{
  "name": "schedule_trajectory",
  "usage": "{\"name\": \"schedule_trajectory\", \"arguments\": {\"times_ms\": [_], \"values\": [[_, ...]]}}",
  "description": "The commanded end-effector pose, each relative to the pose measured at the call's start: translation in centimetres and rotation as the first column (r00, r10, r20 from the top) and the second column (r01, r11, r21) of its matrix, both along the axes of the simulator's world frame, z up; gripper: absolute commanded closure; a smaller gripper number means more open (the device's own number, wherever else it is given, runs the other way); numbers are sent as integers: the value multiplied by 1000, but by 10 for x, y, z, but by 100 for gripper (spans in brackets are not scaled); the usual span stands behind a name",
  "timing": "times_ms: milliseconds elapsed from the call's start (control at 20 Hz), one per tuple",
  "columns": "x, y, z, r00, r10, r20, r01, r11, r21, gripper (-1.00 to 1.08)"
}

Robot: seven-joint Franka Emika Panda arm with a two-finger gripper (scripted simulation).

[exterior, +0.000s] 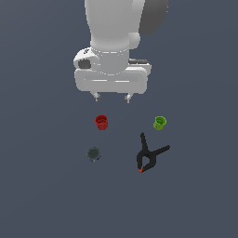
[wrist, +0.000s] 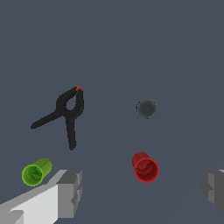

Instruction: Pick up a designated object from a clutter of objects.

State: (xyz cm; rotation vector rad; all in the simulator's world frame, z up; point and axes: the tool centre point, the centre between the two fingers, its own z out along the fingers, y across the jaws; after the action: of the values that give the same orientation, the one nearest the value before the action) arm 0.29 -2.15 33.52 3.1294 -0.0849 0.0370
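Evidently I held the gripper [exterior: 112, 97] spread wide above the red cup [exterior: 101, 122], at its twelve o'clock, to straddle it clear of the green cup [exterior: 159, 122].

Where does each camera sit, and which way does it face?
Exterior view: sits off the arm, looks down at the dark floor and the arm's front; the tool hangs open above the red cup.
Wrist view: sits on the wrist, looks down past both fingers; only they show of the arm.
Shared: red cup, green cup, clamp, grey knob.
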Motion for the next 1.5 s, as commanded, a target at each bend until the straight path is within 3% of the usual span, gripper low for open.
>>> {"name": "schedule_trajectory", "arguments": {"times_ms": [0, 450, 800, 1450], "values": [[0, 0, 0, 1000, 0, 0, 0, 1000, 0, -92], [3, 4, 6, 998, 58, 18, -57, 998, -30, -92], [2, 2, 0, 998, 65, 16, -65, 998, -28, -92], [-14, -22, -71, 982, 187, 3, -187, 982, -14, -92]]}}
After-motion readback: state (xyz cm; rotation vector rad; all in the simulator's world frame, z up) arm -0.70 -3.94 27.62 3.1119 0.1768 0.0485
